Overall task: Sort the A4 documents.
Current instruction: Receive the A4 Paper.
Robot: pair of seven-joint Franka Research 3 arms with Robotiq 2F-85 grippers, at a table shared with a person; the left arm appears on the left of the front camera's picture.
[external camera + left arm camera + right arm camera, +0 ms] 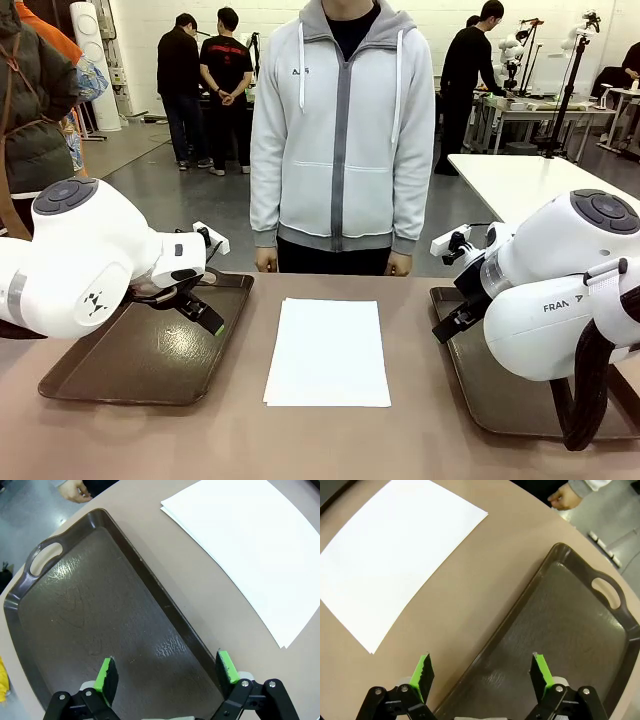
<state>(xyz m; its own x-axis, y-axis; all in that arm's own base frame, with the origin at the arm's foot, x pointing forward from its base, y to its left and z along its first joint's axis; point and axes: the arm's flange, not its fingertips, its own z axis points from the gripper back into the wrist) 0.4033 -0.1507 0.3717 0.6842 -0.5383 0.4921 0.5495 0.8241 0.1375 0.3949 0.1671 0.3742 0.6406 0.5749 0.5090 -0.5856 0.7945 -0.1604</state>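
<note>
We start with the broad taupe tabletop, which carries everything else. At its far edge stands a person in a pale grey zip-up hooded jacket, arms hanging down.

Two dark brown glossy rectangular trays with handle cut-outs lie flat on it. We see the left tray on the robot's left and the right tray on its right, and both floors are bare.

Between them, touching neither, lie the A4 documents. They are plain white paper sheets in a thin flat stack in the middle of the table, long sides running toward the person (the left wrist view shows slightly offset edges at one corner, so more than one sheet).

The left gripper, black with green pads, hangs over the left tray. Its jaws are spread wide with nothing between them, one pad above the tray floor and the other above the rim nearest the paper.

The right gripper is likewise spread wide and holds nothing. It straddles the right tray's inner rim, one pad above the table and the other above the tray.

Smallest, the person's hands sit loosely curled just beyond the table's far edge.
</note>
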